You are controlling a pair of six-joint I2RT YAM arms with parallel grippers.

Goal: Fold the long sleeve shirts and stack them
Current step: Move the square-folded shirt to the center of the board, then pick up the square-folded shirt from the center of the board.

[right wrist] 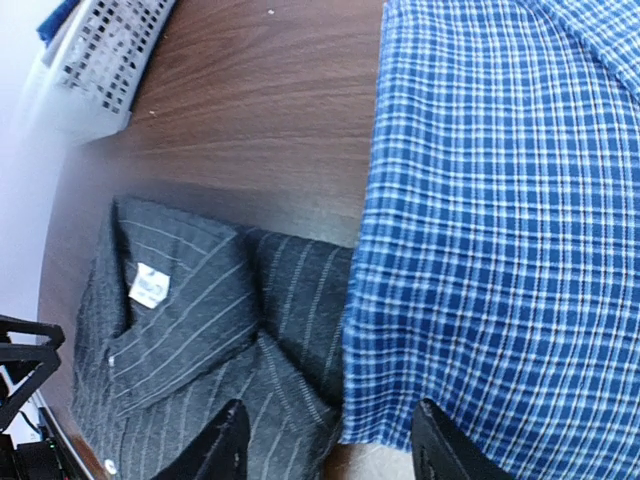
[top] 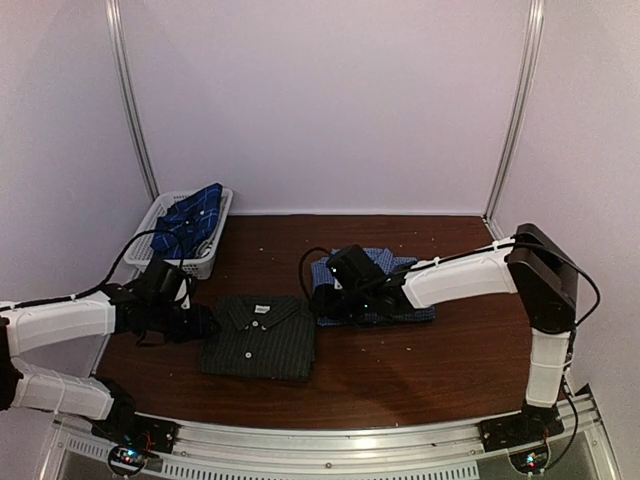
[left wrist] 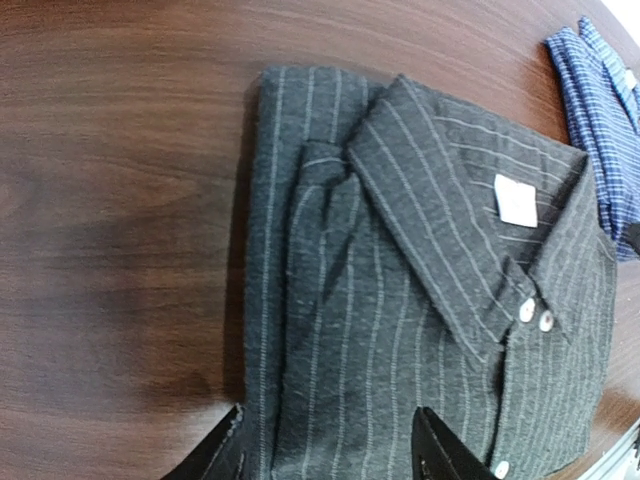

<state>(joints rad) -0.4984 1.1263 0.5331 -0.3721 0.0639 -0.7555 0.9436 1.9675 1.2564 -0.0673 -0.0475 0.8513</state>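
Far left: white mesh basket (top: 150, 228) holds the navy plaid shirt (top: 197, 215), already folded, and that one looks like the last job in the queue. Left gripper (left wrist: 330, 445) sits low at the left edge of the charcoal pinstripe shirt (top: 260, 340), fingers spread, nothing clamped between them. My read: it's there to steady or square that side. Pinstripe shirt lies flat on the table (top: 450, 370) near centre, folded into a tidy rectangle, collar and label up, which makes it a usable stack base. Just right of it is the blue-and-white check shirt (right wrist: 500, 250), also flat and apparently folded. Its near edge meets the pinstripe's; can't tell if it's touching or slightly overlapping. Right gripper (right wrist: 330, 440) hangs over that seam with fingers apart, not pinching the cloth. Likely placed there because that edge is the handle for getting the check shirt onto the pinstripe. Stack not yet built.
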